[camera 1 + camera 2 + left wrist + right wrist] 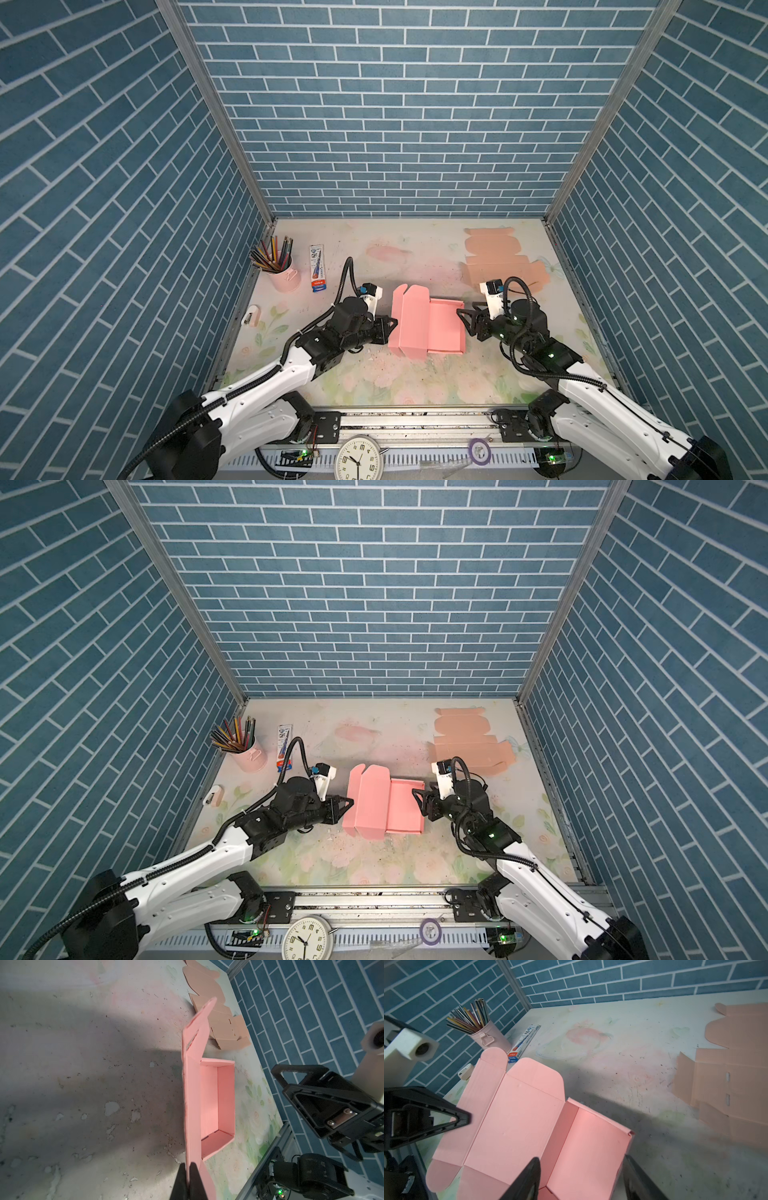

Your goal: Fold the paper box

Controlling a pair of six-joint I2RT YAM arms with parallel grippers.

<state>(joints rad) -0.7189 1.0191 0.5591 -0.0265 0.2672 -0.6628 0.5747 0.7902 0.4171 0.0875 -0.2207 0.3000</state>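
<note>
The box [445, 332] tray stood formed, its lid [409, 328] not yet closed. The left pincer [392, 323] clenched the lid's edge. The right pincer [464, 322] gaped, released, clear of the box's rim.

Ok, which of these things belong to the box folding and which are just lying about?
Job: pink box, left tool shut on its lid, right tool open clear of its side wall.
Lying about: flat tan cutout, pencil cup, small carton, clock.
</note>
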